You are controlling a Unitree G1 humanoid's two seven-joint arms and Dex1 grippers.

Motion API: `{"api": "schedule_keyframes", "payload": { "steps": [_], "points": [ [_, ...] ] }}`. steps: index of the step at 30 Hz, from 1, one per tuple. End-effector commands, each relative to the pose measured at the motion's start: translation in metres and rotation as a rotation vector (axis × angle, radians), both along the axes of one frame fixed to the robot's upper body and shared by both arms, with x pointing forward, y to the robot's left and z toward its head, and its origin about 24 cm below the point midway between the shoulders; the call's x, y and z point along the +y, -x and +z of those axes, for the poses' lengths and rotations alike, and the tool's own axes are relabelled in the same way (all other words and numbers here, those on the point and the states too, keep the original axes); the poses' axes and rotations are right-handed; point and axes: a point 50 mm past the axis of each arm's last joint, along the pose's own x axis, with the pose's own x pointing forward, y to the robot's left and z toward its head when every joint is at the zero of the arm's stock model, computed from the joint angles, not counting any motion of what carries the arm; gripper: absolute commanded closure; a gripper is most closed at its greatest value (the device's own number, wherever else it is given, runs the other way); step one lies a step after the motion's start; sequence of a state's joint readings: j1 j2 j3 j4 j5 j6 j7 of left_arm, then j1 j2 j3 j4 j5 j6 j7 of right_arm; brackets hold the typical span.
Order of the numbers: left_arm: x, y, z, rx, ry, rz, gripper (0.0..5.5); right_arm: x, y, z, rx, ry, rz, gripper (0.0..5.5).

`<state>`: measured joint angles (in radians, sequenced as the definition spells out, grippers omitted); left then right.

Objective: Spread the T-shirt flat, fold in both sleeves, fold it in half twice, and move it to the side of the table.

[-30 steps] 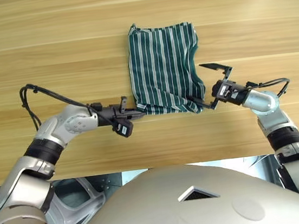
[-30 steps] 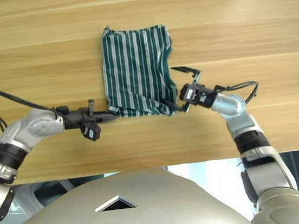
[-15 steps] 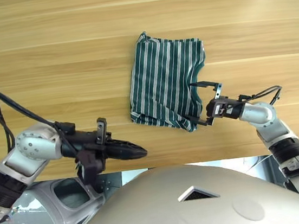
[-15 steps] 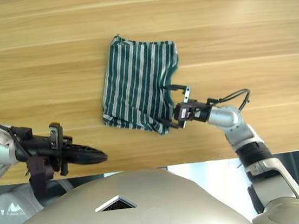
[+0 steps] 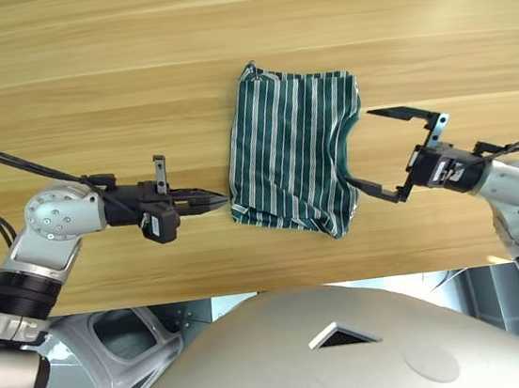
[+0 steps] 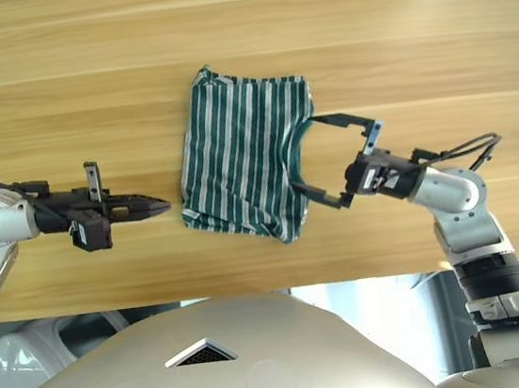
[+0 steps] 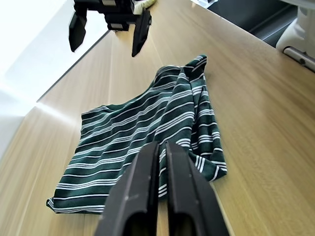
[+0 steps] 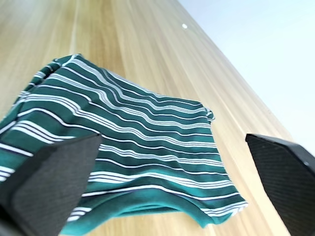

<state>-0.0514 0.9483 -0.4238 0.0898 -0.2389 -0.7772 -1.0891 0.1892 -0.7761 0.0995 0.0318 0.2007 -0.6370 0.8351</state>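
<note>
T-shirt, dark green with thin white stripes, lies folded into a rough rectangle on the pale wood surface, about midway between left and right and closer to the near edge than the far one. Its long sides run near to far, and the whole bundle is turned slightly, so the near end sits a little further left than square. The far edge is fairly straight. The near edge is rumpled, with layers showing one over another and a corner drooping at the near right.

The left fingers are pressed together with nothing between them. They are held well above the surface to the left of the T-shirt, their tip pointing at its near left edge and stopping just short of the cloth.

The right fingers are spread wide and hold nothing. They are at the T-shirt's right side, one finger toward the far right corner and the other toward the near right part. The nearer finger's tip is right at the cloth's edge; whether it touches cannot be told. From the right wrist, the striped cloth shows between the two dark pads.
</note>
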Motion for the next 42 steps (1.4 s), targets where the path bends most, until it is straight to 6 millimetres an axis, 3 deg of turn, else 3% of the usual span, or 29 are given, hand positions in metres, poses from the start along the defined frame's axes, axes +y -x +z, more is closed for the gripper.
{"api": "schedule_keyframes", "payload": {
  "steps": [1,5,12,17,22,28,31,42],
  "points": [
    [0.011,-0.006,-0.002,-0.023,-0.137,-0.003,4.68,-0.017,0.003,0.004,0.003,0.087,-0.013,0.1],
    [0.022,-0.01,-0.011,-0.116,-0.318,-0.009,4.12,-0.028,0.013,0.003,0.037,0.17,0.004,0.1],
    [0.013,-0.012,-0.028,-0.267,-0.388,-0.04,2.99,-0.028,0.022,-0.013,0.095,0.291,0.057,0.1],
    [-0.008,0.002,-0.039,-0.289,-0.318,-0.111,2.2,-0.013,0.031,-0.034,0.121,0.375,0.127,0.1],
    [-0.016,0.012,-0.04,-0.26,-0.278,-0.16,1.49,-0.002,0.042,-0.047,0.153,0.41,0.197,0.1],
    [-0.025,0.015,-0.044,-0.259,-0.239,-0.18,0.6,0.008,0.047,-0.057,0.166,0.422,0.251,0.1],
    [-0.022,0.007,-0.047,-0.299,-0.277,-0.166,0.21,0.013,0.051,-0.06,0.173,0.42,0.282,0.1],
    [-0.017,0.005,-0.063,-0.316,-0.358,-0.189,0.12,0.019,0.059,-0.065,0.192,0.422,0.332,0.1]
  ]
}}
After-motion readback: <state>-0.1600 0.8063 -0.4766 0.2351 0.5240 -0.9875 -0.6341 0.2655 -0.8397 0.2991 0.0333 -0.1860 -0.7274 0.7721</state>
